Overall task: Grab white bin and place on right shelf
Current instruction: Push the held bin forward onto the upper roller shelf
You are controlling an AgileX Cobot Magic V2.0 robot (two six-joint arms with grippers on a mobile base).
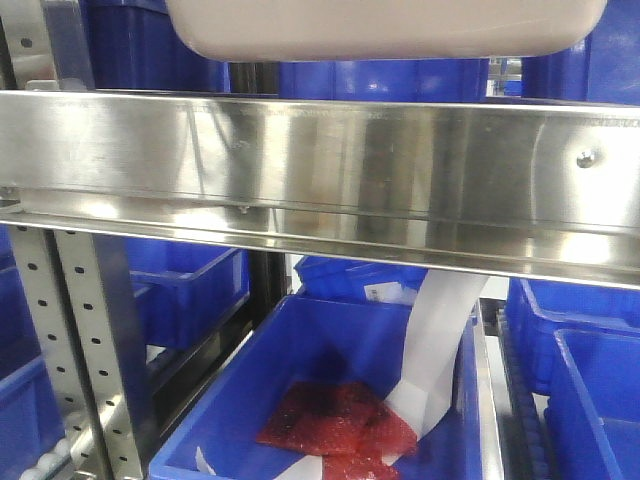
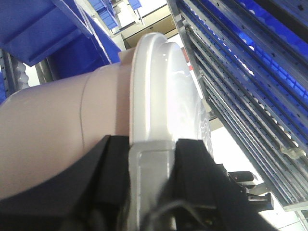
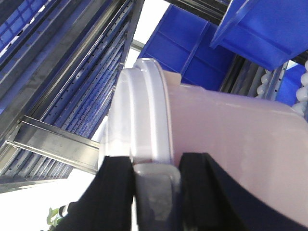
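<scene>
Exterior front-facing view: the white bin (image 1: 385,25) hangs at the top edge, its underside just above the right shelf (image 1: 320,170) and apart from it.
In the way: the shelf's broad steel rail spans the full width directly under the bin; stacked blue bins (image 1: 150,45) stand behind.
Below the rail: an open blue tub (image 1: 300,350) holds red packets (image 1: 335,425) and a white paper strip (image 1: 440,340); a perforated upright (image 1: 75,330) stands at the left.
Left gripper (image 2: 151,161): black jaws clamped across the bin's white rim, with the pinkish wall beside them; roller racks (image 2: 240,96) run close by.
Right gripper (image 3: 155,180): jaws likewise clamped across the rim at the other end; a steel beam (image 3: 53,142) and more blue bins lie beyond.
</scene>
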